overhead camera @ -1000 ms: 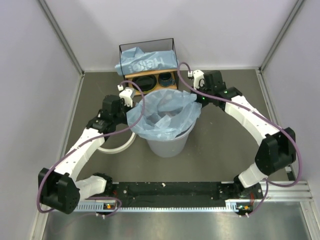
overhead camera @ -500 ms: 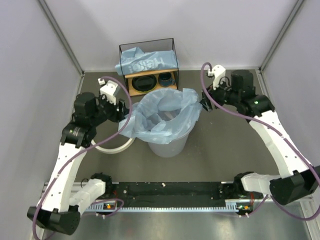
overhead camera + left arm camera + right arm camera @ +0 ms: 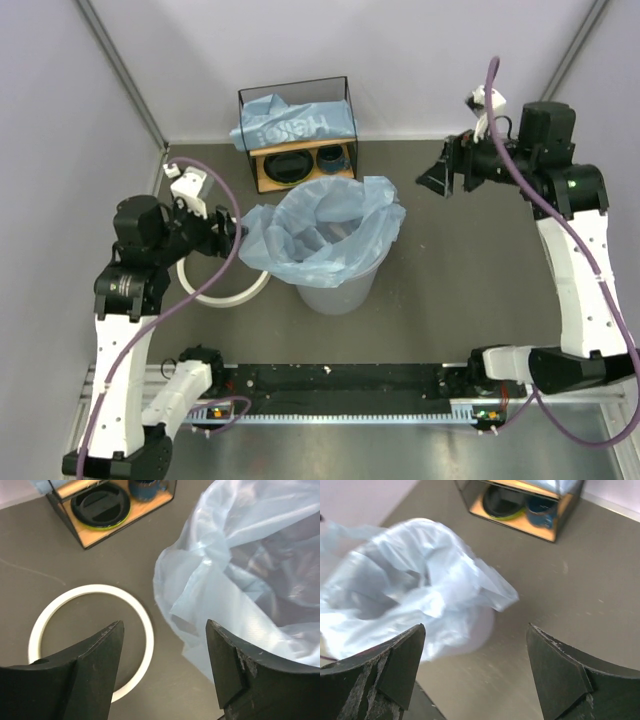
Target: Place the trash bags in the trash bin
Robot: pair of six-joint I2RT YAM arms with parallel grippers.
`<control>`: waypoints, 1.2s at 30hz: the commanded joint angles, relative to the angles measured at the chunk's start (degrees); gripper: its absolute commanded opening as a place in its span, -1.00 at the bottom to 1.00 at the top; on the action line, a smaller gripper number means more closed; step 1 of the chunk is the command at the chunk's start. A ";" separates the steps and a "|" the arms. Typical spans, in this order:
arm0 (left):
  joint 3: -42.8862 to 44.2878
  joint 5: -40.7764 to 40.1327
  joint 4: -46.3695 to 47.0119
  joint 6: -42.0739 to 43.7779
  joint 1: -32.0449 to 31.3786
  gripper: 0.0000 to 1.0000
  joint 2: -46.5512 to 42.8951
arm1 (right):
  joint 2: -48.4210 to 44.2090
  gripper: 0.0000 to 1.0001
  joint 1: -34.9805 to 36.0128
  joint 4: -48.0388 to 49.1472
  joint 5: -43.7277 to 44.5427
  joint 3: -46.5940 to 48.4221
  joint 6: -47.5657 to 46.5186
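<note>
Trash bag point(image 3: 325, 235) sits draped inside trash bin point(image 3: 336, 292).

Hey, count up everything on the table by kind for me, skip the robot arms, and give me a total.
Trash bin: 1
Shelf: 1
Trash bags: 2, one draped in the bin, the second on top of the shelf
White ring: 1
Dark bowl: 1
Cup: 1
Total: 7
</note>
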 commanded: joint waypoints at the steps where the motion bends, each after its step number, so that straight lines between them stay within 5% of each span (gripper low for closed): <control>1: 3.19 12.77 6.00 -9.09 2.45 0.45 -3.54 | 5.02 0.64 2.88 -1.79 -8.68 6.73 11.84; 10: 6.71 26.83 3.56 -11.65 2.89 0.43 -1.87 | 11.18 0.58 9.04 -3.02 -3.58 7.09 14.13; 19: 3.11 33.97 -4.18 -4.70 2.80 0.52 1.56 | 13.20 0.04 9.74 -2.76 -9.29 6.83 16.07; 25: 0.82 33.00 -4.71 -4.53 2.80 0.51 2.26 | 11.98 -0.65 9.74 -4.86 -14.21 4.90 16.42; 27: 0.82 32.92 -5.41 -3.57 2.80 0.44 2.52 | 10.32 -1.00 9.74 -5.30 -14.04 4.11 15.19; 30: 0.73 32.57 -6.47 -2.25 2.80 0.34 2.26 | 8.29 -1.00 9.22 -8.37 -13.60 3.49 12.21; 36: -1.55 30.37 -6.91 -2.51 2.88 -0.26 -0.63 | 2.75 -1.00 4.92 -15.58 -11.75 0.68 7.02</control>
